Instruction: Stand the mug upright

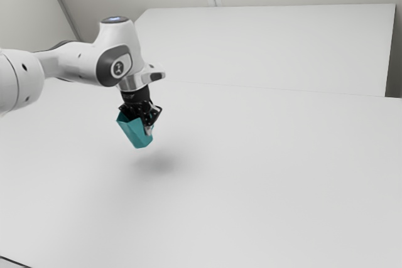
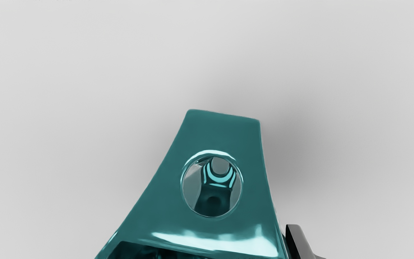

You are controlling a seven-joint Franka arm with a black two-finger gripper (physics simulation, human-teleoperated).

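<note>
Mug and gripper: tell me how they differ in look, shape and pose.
The mug is glossy teal; the gripper is mostly black.
The mug is a hollow, flat-sided vessel that narrows toward its base; the gripper is an open-framed, jointed mechanism.
The mug hangs tilted, its base slanting down toward the exterior view's right; the gripper reaches down from the arm.
Both are above the table.

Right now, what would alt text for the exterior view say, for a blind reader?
A white robot arm holds a tilted teal mug in its black jaws above a pale table, with a soft shadow below.
</note>
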